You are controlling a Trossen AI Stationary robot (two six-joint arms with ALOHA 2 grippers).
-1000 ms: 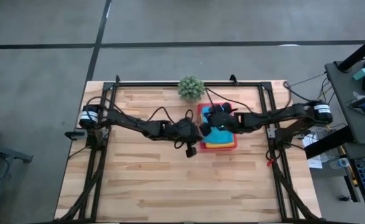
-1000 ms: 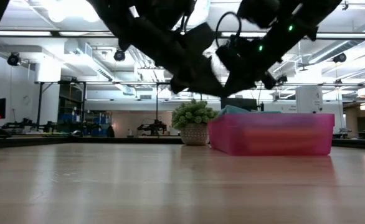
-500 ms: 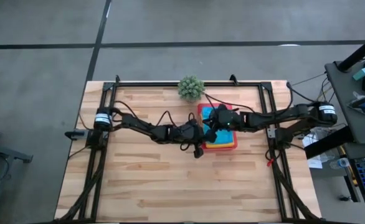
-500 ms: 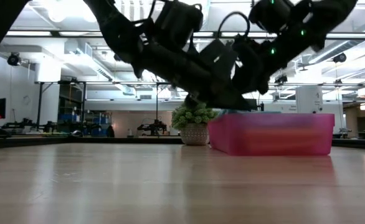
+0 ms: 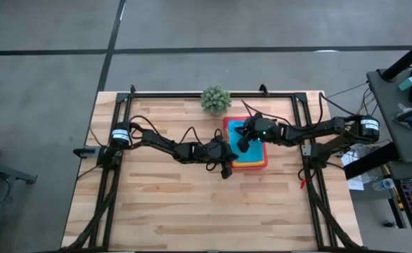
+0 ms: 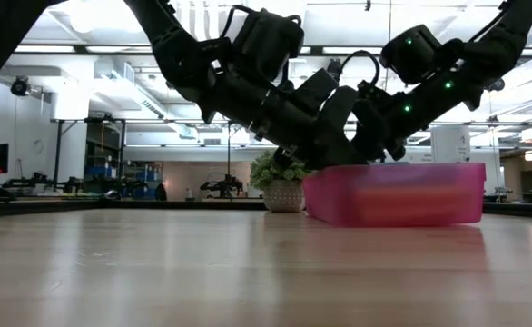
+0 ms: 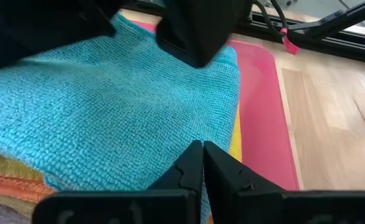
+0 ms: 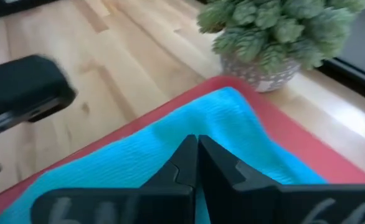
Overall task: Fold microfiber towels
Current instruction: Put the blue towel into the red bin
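Left gripper [image 7: 202,149] and right gripper [image 8: 197,144] — both pinched together — over turquoise towel [image 7: 126,106].

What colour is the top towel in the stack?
Turquoise blue top towel, clearest in the left wrist view.

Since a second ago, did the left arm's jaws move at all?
Yes. In the high view the left gripper has slid toward the pink tray and now sits at its edge, jaws shut, over the turquoise towel.
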